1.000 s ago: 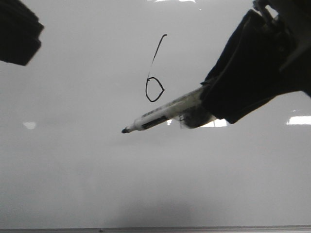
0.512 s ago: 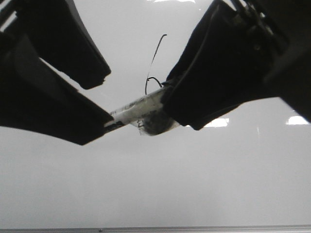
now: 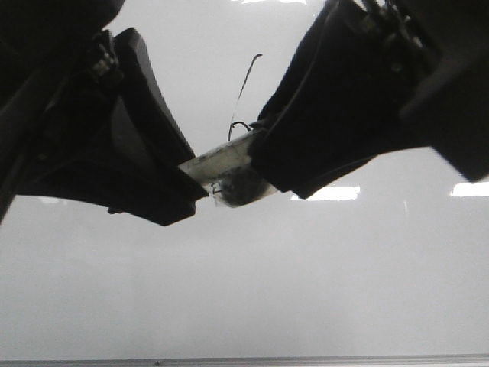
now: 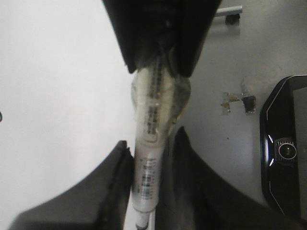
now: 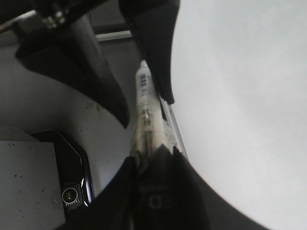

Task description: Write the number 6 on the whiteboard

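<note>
Glossy and pale grey, the whiteboard fills the front view, streaked with bright light reflections and closed off along its near side by a thin metal frame edge. On it sits the number 6, a thin black stroke whose slanted stem shows plainly while its loop is mostly hidden behind the marker pen and the right gripper. That gripper is clamped around the rear of the pen's barrel, fingers pressed against it on both sides. The left gripper has its fingers on either side of the pen's front part, close against the barrel, though whether they actually pinch it or merely flank it is hard to tell from these views. The pen itself should be light and stiff, with a smooth plastic barrel, partly wrapped in what looks like clear tape, that could slip in hard fingers; the printed middle of the barrel is the safest place to hold, well clear of the tip. Beside the board, both wrist views show a dark device with a small lens lying on the grey surface.
</note>
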Tool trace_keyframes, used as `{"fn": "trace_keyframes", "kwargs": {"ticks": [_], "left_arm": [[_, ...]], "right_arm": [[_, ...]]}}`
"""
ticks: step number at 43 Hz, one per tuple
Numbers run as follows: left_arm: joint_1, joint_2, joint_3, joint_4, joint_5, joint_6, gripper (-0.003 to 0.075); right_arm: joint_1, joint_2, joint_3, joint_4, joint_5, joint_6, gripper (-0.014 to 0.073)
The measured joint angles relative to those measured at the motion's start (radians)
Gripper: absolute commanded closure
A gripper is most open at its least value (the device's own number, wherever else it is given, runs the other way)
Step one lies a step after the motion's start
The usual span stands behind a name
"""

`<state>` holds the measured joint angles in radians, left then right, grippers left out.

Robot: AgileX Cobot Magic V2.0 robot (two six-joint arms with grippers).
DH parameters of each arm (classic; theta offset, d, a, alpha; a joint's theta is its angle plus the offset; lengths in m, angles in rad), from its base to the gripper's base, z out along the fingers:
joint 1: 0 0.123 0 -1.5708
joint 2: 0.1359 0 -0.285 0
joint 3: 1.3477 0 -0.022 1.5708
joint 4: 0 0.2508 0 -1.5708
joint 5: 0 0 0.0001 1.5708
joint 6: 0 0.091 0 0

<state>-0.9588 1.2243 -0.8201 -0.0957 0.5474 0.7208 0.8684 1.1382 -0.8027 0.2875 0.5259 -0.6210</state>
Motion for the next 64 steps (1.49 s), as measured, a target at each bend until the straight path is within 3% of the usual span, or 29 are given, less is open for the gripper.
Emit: {"fn": "trace_keyframes", "kwargs": {"ticks": [5, 8, 16, 19, 25, 30, 43, 49, 57, 64], "left_arm": [[-0.004, 0.0, -0.002, 0.02, -0.002, 0.009, 0.0706], [-0.004, 0.0, -0.002, 0.028, -0.002, 0.015, 0.0713], [-0.004, 0.0, -0.002, 0.036, -0.002, 0.015, 0.0713], [0.005, 0.0, -0.002, 0.034, -0.002, -0.003, 0.0713], [0.081, -0.017, 0.02, 0.032, -0.009, -0.067, 0.0713], [0.208, -0.086, 0.078, 0.013, -0.046, -0.122, 0.0714], [0.636, -0.311, 0.188, -0.044, -0.058, -0.291, 0.0714], [0.831, -0.388, 0.228, -0.046, -0.058, -0.357, 0.0714], [1.035, -0.416, 0.287, -0.05, -0.085, -0.447, 0.0714], [1.11, -0.355, 0.299, -0.104, -0.168, -0.468, 0.0713]], "right_arm": [[0.0, 0.0, 0.0, 0.0, 0.0, -0.002, 0.0643], [0.0, 0.0, 0.0, 0.0, 0.0, -0.004, 0.0588], [0.0, 0.0, 0.0, 0.0, -0.014, -0.004, 0.0204], [-0.004, -0.004, 0.0, 0.0, -0.017, -0.004, 0.0154], [-0.07, -0.031, 0.0, 0.002, -0.008, 0.02, 0.0199], [-0.203, -0.097, 0.023, 0.002, 0.004, 0.053, 0.0265], [-0.563, -0.382, 0.236, 0.0, -0.057, 0.29, 0.0532], [-0.683, -0.53, 0.32, 0.0, -0.061, 0.324, 0.0665], [-0.715, -0.664, 0.355, 0.002, -0.073, 0.326, 0.0653], [-0.715, -0.676, 0.37, 0.003, -0.075, 0.329, 0.0653]]}}
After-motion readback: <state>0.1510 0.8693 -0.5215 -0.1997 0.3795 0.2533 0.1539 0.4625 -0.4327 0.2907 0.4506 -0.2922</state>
